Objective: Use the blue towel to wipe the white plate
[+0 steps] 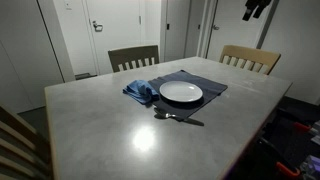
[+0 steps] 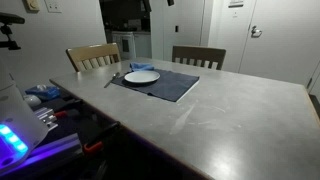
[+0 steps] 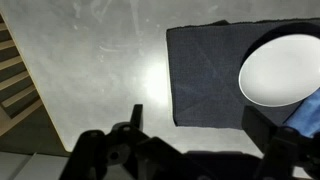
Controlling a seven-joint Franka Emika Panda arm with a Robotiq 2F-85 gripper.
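End effector (image 3: 185, 152) at bottom of wrist view, fingers spread, holding nothing, above bare bench (image 3: 100, 60). White plate (image 3: 280, 68) upper right on dark placemat (image 3: 205, 75). In an exterior view, blue towel (image 1: 140, 91) lies crumpled, touching the plate's left edge; a utensil (image 1: 178, 117) lies just below.

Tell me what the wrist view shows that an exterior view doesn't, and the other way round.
Only the wrist view: a close look at the end effector, open above the table. Only an exterior view: the blue towel in full, a utensil near the placemat's edge, and two chairs on the far side. Both: the white plate on the dark placemat, on the grey table.
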